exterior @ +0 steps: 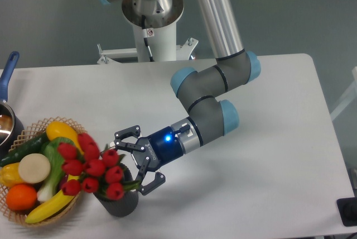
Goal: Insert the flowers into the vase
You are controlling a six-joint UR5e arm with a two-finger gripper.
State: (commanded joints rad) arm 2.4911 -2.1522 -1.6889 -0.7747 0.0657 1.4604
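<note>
Leftmost, at the frame's left edge, a dark pot [6, 123] with a blue handle is cut off by the border. Just right of it, in the lower left, a wicker basket [74, 125] holds a banana [56, 197], an orange [22, 196], a cucumber [25, 148] and other bright produce. The flowers [90, 166] come next: a bunch of red tulip heads with green leaves, leaning so that the heads spread left over the basket's right rim and cover part of the banana. Their long axis runs from the heads at upper left down to the lower right, where the stem end sits in the mouth of the vase [116, 204], a dark grey cylinder standing upright on the white table [268, 194] just right of the basket, near the bottom edge. How deep the stems go is hidden by the leaves.

Right of the flowers, the gripper [135, 162] points left and slightly down, its jaws spread wide and holding nothing; the upper finger ends right by the tulips and the lower one sits just beside the vase's rim. A blue light glows on the wrist behind it. The grey arm with pale blue joint caps rises to the upper right. A small red-and-white label on the arm's white base at top centre is too small to read.
</note>
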